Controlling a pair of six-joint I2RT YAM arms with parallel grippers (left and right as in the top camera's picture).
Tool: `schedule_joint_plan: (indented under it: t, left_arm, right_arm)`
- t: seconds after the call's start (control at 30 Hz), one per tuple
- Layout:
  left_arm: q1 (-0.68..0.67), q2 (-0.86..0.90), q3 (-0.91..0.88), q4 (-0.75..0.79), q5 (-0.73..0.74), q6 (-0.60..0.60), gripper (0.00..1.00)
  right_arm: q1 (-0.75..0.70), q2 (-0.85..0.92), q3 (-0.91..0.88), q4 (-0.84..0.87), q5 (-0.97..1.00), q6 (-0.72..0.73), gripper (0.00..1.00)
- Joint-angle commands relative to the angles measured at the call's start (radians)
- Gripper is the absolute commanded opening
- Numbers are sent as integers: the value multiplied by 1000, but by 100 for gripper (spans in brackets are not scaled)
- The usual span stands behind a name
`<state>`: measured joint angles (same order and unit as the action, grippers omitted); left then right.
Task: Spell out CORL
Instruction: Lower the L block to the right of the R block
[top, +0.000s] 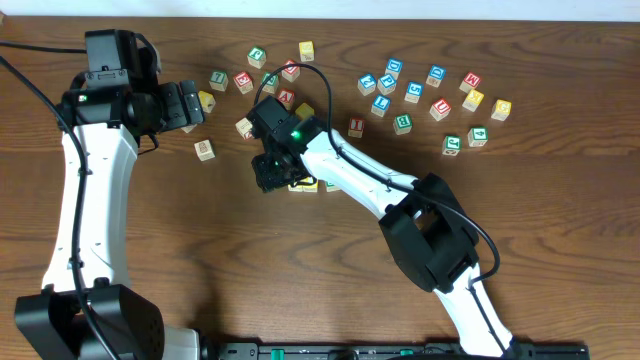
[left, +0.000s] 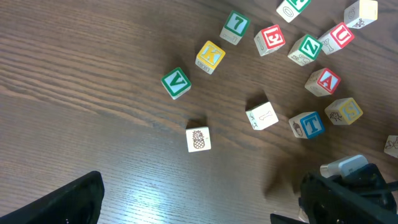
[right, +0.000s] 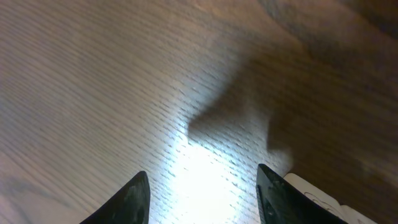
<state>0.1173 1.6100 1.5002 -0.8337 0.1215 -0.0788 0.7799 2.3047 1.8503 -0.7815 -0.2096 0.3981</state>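
The fingers (right: 132, 198) of the right gripper (right: 202, 186) were held partly apart, neither wide nor closed. Only bare table (right: 93, 74) was seen between them, so nothing was gripped. In the overhead view this gripper was poised low over the wood at the centre of the frame. The yellow-faced cubes (top: 304, 186) were found just beside it, toward the right and a little lower, half hidden under the right arm (top: 352, 176). These cubes were judged to be the start of the word, though no letter on them could be read and it could not be told how many were lined up there. Their row was laid with its long axis from left to right across the frame, so a further letter would probably be added at the right-hand end, beneath the arm. A pale edge (right: 314, 200) at the lower right of the right wrist view was taken, with some doubt, for a cube of that row. The left gripper (top: 193, 105) was spread fully wide and empty at the upper left, well apart from the row, so the right arm was plainly the nearer. The loose cubes (top: 414, 92) were scattered along the upper part of the frame, and a white-faced R or L could not be picked out among them.
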Motion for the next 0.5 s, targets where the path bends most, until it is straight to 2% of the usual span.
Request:
schedule_joint_plan:
  t: [0.0,0.47]
  left_arm:
    - [4,-16,9,-3,-2,-9,99]
    - [4,-16,9,-3,-2,-9,99]
  right_arm:
    - [-14,18,1,-14,-3,-4,50]
    - [-48,12,1,-75,-6,-39,50]
